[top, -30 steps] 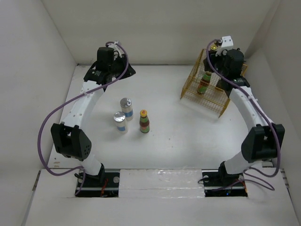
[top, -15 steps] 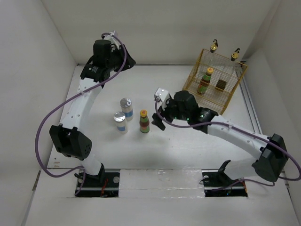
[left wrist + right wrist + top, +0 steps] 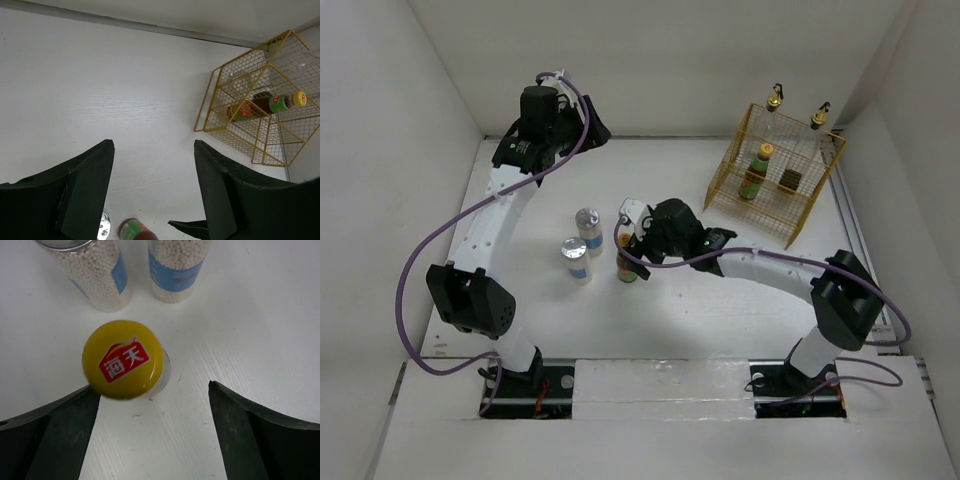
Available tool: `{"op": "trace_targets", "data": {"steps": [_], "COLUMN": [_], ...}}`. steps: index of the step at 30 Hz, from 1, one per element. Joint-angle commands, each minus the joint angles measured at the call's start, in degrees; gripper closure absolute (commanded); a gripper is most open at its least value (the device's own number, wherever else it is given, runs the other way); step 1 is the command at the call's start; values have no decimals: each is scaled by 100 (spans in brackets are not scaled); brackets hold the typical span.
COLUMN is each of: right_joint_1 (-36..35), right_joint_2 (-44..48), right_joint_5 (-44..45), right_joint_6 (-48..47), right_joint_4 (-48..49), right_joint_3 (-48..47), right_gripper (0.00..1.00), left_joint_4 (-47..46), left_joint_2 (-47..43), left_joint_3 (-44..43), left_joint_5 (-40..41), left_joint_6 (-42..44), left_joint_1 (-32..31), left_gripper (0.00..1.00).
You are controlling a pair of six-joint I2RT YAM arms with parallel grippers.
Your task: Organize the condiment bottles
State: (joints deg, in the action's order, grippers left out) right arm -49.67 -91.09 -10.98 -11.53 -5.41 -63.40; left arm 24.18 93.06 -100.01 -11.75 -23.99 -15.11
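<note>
Right gripper (image 3: 154, 387) is spread wide, jaws either side of the dark bottle (image 3: 122, 360) standing on the table, nothing grasped yet. The rack (image 3: 790, 215) holds another dark bottle (image 3: 754, 172) and two glass bottles (image 3: 775, 97) at its back. Three look left: this one and the white bottles (image 3: 588, 230) beside it. Left gripper (image 3: 152, 150) hangs released, well apart.

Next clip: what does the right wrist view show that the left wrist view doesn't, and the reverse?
Right wrist only: the table bottle's yellow cap with red logo, between the fingers of the open right end effector, plus the bead-filled bodies of two blue-labelled jars. Left wrist only: the yellow wire rack holding a dark yellow-capped bottle, beyond the open left end effector. Shared: the table bottle and one silver jar lid, slivers at the left wrist view's bottom edge.
</note>
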Motion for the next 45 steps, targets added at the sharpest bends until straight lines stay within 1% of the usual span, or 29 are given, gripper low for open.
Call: {"op": "trace_targets", "data": {"steps": [1, 2, 5, 7, 8, 10, 12, 15, 16, 18, 19, 20, 22, 23, 24, 26, 30, 31, 32, 34, 35, 38, 39, 41, 42, 45], "right_joint_1": [-34, -34, -34, -34, -34, -34, -34, -34, -34, -34, -34, -34, 141, 220, 325, 685, 1406, 1573, 1922, 2276, 2617, 3181, 3618, 4033, 4349, 4772], "right_joint_2": [-145, -146, -303, -392, -392, -445, -497, -550, -611, -612, -481, -376, 53, 221, 388, 879, 1461, 1523, 1524, 1664, 1717, 1788, 1788, 1560, 1481, 1199], "right_joint_5": [88, 88, -87, -88, -149, -150, -202, -255, -255, -255, -186, -185, -185, -133, -54, 25, 377, 613, 693, 904, 983, 1142, 1142, 950, 949, 740], "right_joint_6": [-78, -78, -25, -25, -25, -25, 37, 37, 37, 37, 89, 176, 325, 379, 432, 572, 678, 678, 678, 678, 626, 564, 564, 494, 433, 432], "right_joint_4": [786, 839, 919, 919, 988, 989, 1041, 1042, 1042, 1042, 1042, 1042, 990, 989, 911, 709, 121, -125, -579, -943, -1145, -1382, -1384, -1472, -1550, -1455], "right_joint_3": [-506, -559, -691, -762, -762, -762, -762, -762, -762, -762, -762, -762, -884, -946, -1016, -1218, -1577, -1719, -1859, -2211, -2290, -2607, -2729, -3169, -3309, -3644], "right_gripper": [6, 6, 7, 10, 10, 13, 20, 45, 61, 72, 77, 84, 86, 89, 89, 90, 92, 92, 93, 93, 93, 93, 93, 93, 93, 93], "left_joint_4": [-37, -37, -37, -37, -37, -89, -142, -212, -212, -212, -265, -265, -265, -265, -265, -265, -318, -370, -371, -432, -502, -502, -502, -502, -450, -450], "left_joint_2": [-33, -85, -86, -86, -86, -86, -138, -139, -139, -191, -191, -244, -244, -244, -183, -113, 11, 11, 63, 64, 64, 116, 116, 230, 231, 283], "left_joint_3": [-160, -160, -160, -98, -98, -28, 95, 235, 236, 297, 358, 359, 359, 359, 289, 219, 95, 95, 95, 148, 148, 201, 201, 26, 25, -54], "left_joint_5": [85, 85, 85, 85, 85, 85, 32, 32, -20, -21, -21, -21, -21, -21, -90, -169, -346, -346, -407, -459, -460, -600, -601, -548, -548, -601], "left_joint_6": [87, 87, 87, 87, 87, 87, 87, 87, 87, 87, 87, 87, 87, 87, 87, 35, -18, -18, -18, -18, -79, -132, -132, -80, -80, -80], "left_joint_1": [8, 8, 8, 8, 8, 8, 8, 8, 8, 8, 8, 8, 8, 8, 8, 8, 8, 8, 8, 8, 8, -53, -105, -184, -246, -246], "left_gripper": [39, 40, 40, 41, 41, 41, 43, 43, 43, 44, 44, 44, 44, 44, 44, 45, 48, 48, 49, 49, 49, 49, 49, 49, 49, 49]}}
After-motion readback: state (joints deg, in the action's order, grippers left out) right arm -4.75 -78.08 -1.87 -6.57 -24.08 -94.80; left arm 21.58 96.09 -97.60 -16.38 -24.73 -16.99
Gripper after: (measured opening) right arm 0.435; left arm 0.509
